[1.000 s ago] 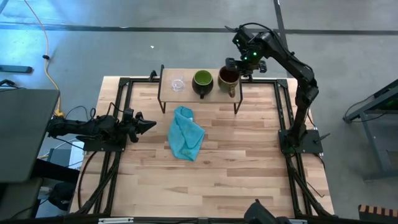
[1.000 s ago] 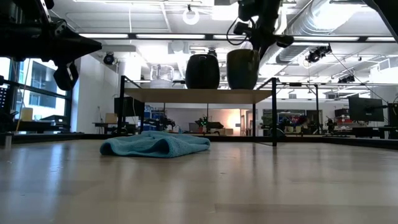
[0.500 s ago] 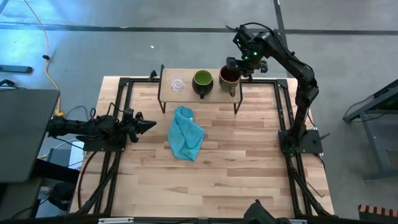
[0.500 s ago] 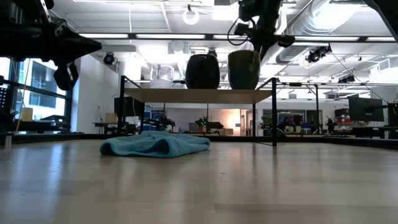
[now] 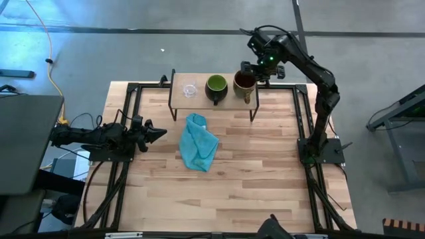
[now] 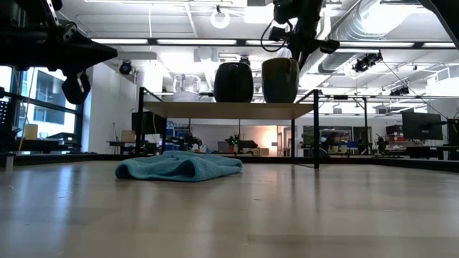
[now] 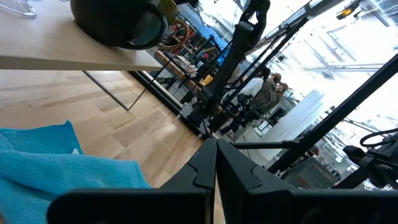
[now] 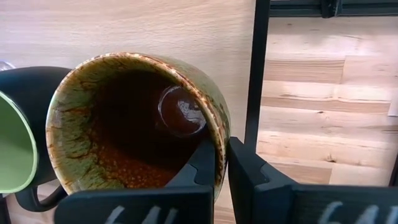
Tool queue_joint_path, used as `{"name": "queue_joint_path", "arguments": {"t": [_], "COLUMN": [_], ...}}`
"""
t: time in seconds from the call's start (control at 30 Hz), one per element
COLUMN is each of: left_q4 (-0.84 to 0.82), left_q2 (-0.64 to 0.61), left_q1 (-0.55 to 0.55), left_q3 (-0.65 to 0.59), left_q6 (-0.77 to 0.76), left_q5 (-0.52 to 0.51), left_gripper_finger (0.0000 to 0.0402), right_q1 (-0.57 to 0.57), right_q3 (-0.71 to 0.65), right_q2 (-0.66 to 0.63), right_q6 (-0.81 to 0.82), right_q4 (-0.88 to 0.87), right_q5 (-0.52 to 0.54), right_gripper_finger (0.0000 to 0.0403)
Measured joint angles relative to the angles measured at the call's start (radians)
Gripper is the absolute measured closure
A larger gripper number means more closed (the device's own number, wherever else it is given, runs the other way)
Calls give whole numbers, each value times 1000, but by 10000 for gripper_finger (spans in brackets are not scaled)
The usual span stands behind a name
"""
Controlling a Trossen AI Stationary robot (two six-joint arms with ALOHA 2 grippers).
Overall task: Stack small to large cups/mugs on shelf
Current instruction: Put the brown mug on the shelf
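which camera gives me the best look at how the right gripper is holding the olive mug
The right wrist view: the right gripper is shut on the olive-tan mug, one finger inside the rim, one outside. The high view shows the gripper only from above the mug; the low view shows the mug's side on the shelf.

The bench [image 5: 259,172] is striped in pale and honey wood. The shelf [image 5: 199,99] is light wood on black legs. The clear glass cup [image 5: 190,89] looks colourless. The dark mug [image 5: 216,87] is green inside. The olive-tan mug [image 8: 137,124] is speckled brown inside. The cloth [image 5: 198,142] is teal-blue.
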Motion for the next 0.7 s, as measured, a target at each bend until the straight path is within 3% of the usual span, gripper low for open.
{"name": "queue_joint_path", "arguments": {"t": [0.7], "left_q4": [2], "left_q2": [0], "left_q1": [0], "left_q3": [0], "left_q6": [-8], "left_q5": [0], "left_gripper_finger": [401], "right_q1": [0], "right_q3": [0], "right_q2": [2], "right_q6": [8], "right_q4": [0], "right_q5": [-1], "right_gripper_finger": [403]}}
